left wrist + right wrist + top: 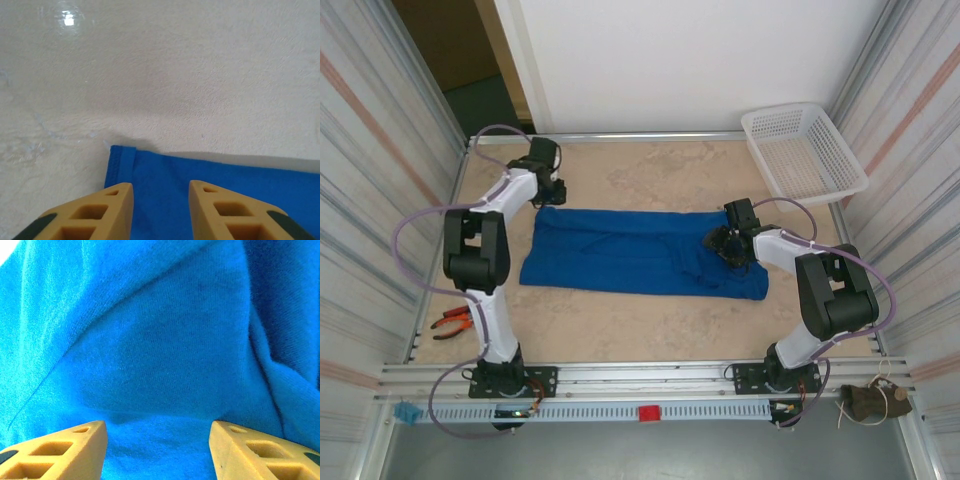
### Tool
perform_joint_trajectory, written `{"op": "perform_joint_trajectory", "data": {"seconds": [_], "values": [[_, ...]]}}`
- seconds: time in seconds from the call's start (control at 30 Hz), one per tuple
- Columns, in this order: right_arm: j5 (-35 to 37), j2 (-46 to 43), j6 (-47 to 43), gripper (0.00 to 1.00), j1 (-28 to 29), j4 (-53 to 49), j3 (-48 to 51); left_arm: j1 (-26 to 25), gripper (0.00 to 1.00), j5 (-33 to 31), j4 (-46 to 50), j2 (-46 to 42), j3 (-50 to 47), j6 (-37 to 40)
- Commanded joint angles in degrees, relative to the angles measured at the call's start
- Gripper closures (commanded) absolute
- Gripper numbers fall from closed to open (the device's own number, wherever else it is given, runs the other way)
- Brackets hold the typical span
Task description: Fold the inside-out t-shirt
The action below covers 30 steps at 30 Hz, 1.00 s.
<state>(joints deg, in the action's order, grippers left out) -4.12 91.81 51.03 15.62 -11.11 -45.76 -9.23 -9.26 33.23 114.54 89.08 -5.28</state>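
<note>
The inside-out t-shirt point(620, 250) lies as a long royal-blue band across the middle of the table, with wrinkles toward its right end. My left gripper point(552, 192) hovers at the shirt's far left corner. In the left wrist view its fingers point(161, 192) stand open over the hemmed corner of the t-shirt point(240, 172), with nothing pinched between them. My right gripper point(725, 243) sits low over the shirt's right part. Seen from the right wrist, it point(157, 427) is partly open just above the creased t-shirt cloth point(160, 340).
A white lattice basket point(803, 150) stands at the back right corner. Orange-handled pliers point(455, 322) lie by the left arm's base. Bare beige table point(650, 170) runs behind the shirt, and walls close in on both sides.
</note>
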Motion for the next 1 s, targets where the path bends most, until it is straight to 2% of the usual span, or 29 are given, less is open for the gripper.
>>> {"op": "perform_joint_trajectory", "data": {"seconds": [0.0,0.27,0.5,0.67,0.77,0.97], "values": [[3.68,2.34,1.36,0.44,-0.69,-6.17,1.64,0.53,0.69,-7.93,3.15,2.76,1.26,5.76],[4.11,2.35,1.36,0.44,-0.75,-6.37,1.37,0.56,0.69,-9.55,3.81,4.88,1.14,7.03],[4.72,2.12,1.36,0.44,-0.79,-7.07,1.02,0.53,0.74,-10.43,4.55,8.04,1.93,7.73],[4.74,2.06,1.36,0.44,-0.94,-7.17,1.02,0.37,0.66,-11.09,4.32,8.16,1.75,8.3],[4.82,2.07,1.45,0.44,-0.94,-7.17,0.93,-0.45,0.58,-15.04,2.3,6.7,0.14,9.09],[4.83,1.99,1.45,0.44,-0.95,-7.17,0.93,-1.91,0.56,-19.63,-4.54,1.39,-4.35,10.12]]}}
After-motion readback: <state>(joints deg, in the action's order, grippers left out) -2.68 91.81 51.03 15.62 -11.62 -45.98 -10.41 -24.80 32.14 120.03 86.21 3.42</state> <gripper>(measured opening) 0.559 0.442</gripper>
